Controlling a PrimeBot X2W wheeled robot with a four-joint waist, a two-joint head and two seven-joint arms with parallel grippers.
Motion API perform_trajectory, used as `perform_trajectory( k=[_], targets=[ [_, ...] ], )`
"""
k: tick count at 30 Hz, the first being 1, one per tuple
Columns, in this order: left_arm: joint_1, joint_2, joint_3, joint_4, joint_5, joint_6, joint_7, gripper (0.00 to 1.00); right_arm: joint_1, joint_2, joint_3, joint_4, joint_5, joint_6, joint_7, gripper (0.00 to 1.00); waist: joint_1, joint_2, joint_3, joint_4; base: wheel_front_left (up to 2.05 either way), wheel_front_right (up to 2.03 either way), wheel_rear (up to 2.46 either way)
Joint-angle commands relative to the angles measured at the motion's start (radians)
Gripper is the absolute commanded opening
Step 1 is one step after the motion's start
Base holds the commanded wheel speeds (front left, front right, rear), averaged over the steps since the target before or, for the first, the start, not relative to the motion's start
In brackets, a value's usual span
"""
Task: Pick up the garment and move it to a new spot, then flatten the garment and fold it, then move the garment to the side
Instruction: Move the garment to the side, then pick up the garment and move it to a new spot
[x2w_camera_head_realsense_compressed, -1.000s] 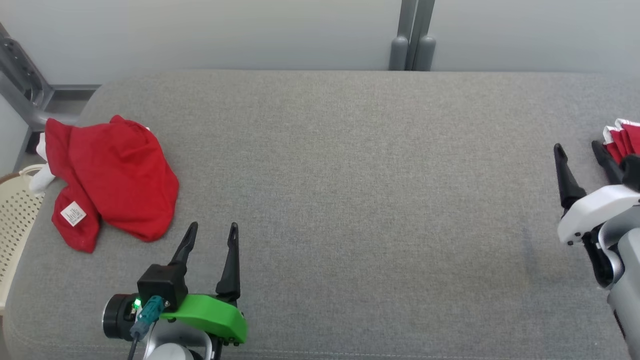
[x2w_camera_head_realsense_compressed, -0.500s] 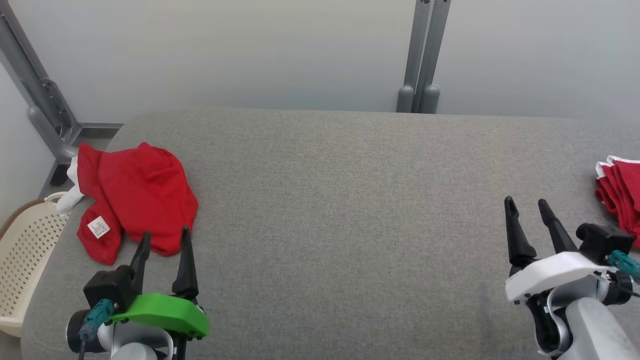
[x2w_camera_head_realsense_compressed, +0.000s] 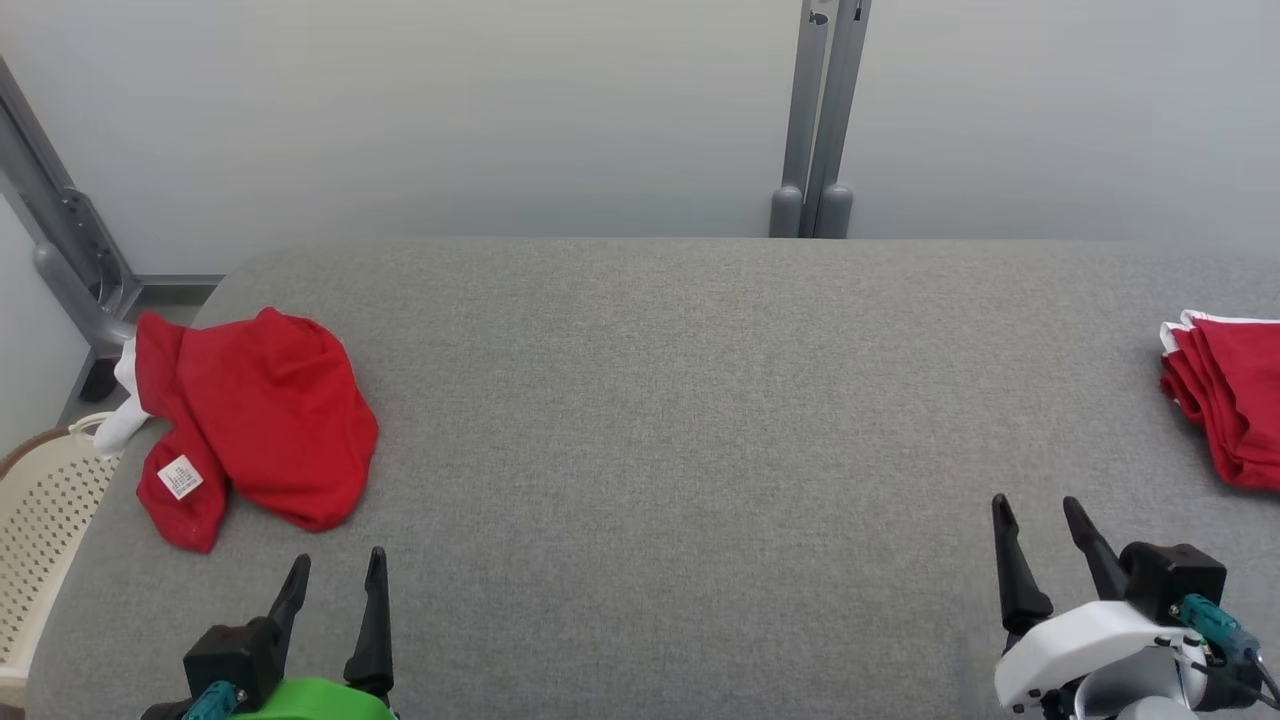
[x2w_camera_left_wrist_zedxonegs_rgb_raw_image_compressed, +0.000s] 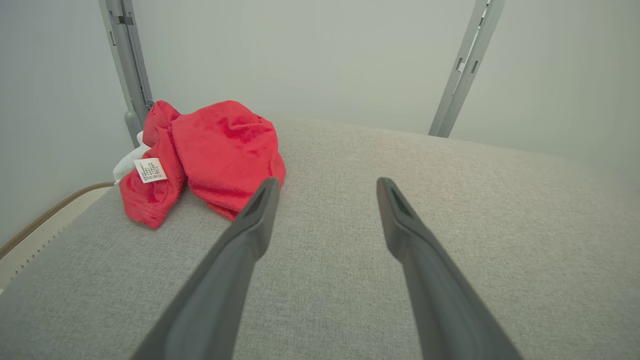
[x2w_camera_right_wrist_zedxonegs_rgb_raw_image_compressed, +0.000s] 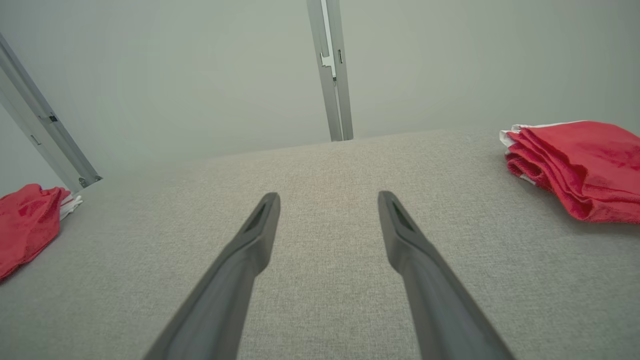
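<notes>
A crumpled red garment (x2w_camera_head_realsense_compressed: 255, 420) with a white label lies at the left end of the grey padded table (x2w_camera_head_realsense_compressed: 660, 420); it also shows in the left wrist view (x2w_camera_left_wrist_zedxonegs_rgb_raw_image_compressed: 210, 150) and, partly, in the right wrist view (x2w_camera_right_wrist_zedxonegs_rgb_raw_image_compressed: 25, 225). My left gripper (x2w_camera_head_realsense_compressed: 338, 558) hovers open near the front edge, just short of it, with nothing between its fingers (x2w_camera_left_wrist_zedxonegs_rgb_raw_image_compressed: 327, 182). A folded red garment (x2w_camera_head_realsense_compressed: 1225, 400) with white trim rests at the right end (x2w_camera_right_wrist_zedxonegs_rgb_raw_image_compressed: 580, 165). Open and empty, my right gripper (x2w_camera_head_realsense_compressed: 1034, 502) stands in front of and left of that one (x2w_camera_right_wrist_zedxonegs_rgb_raw_image_compressed: 328, 195).
A cream perforated basket (x2w_camera_head_realsense_compressed: 40, 520) stands off the table's left end. Grey metal posts (x2w_camera_head_realsense_compressed: 815, 120) rise against the pale wall behind the table, and a slanted grey frame (x2w_camera_head_realsense_compressed: 60, 250) stands at the back left.
The head camera has tilted up, showing more wall. Both grippers have drawn back toward the near edge; the right one has come away from the folded garment. Both garments lie as before.
</notes>
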Motion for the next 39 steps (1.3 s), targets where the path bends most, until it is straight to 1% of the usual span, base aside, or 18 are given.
perform_trajectory(
  k=[1, 8, 16, 24, 30, 39],
  targets=[
    [0.021, 0.011, 0.000, 0.000, 0.008, 0.006, -0.003, 1.00, 0.020, 0.001, -0.001, -0.007, -0.030, -0.001, 0.009, 1.00, 0.0001, 0.0000, -0.003, -0.006, 0.00, 0.00, 0.00],
    [0.056, 0.020, 0.018, -0.024, 0.000, 0.023, -0.004, 1.00, 0.050, 0.004, -0.003, -0.007, -0.018, -0.001, 0.044, 1.00, 0.0001, 0.0000, -0.005, -0.009, 0.00, 0.00, 0.00],
    [0.081, 0.018, 0.022, -0.045, -0.007, 0.037, -0.001, 1.00, 0.058, 0.004, 0.009, -0.001, 0.015, -0.001, 0.025, 1.00, 0.0001, 0.0000, -0.011, -0.011, 0.00, 0.00, 0.00],
    [0.082, 0.023, 0.016, -0.049, -0.013, 0.040, 0.002, 1.00, 0.066, 0.004, -0.004, -0.004, 0.010, -0.001, 0.023, 1.00, 0.0001, 0.0000, -0.019, -0.002, 0.00, 0.00, 0.00],
    [0.080, 0.034, 0.008, -0.054, -0.006, 0.045, 0.016, 1.00, 0.082, 0.004, 0.008, -0.005, 0.027, -0.001, 0.024, 1.00, 0.0001, 0.0000, -0.025, 0.048, 0.00, 0.00, 0.00],
    [0.100, 0.066, 0.011, -0.078, -0.004, 0.057, 0.045, 1.00, 0.088, 0.004, 0.062, 0.022, 0.067, -0.001, 0.006, 1.00, 0.0001, 0.0000, -0.033, 0.180, 0.00, 0.00, 0.00]
  ],
)
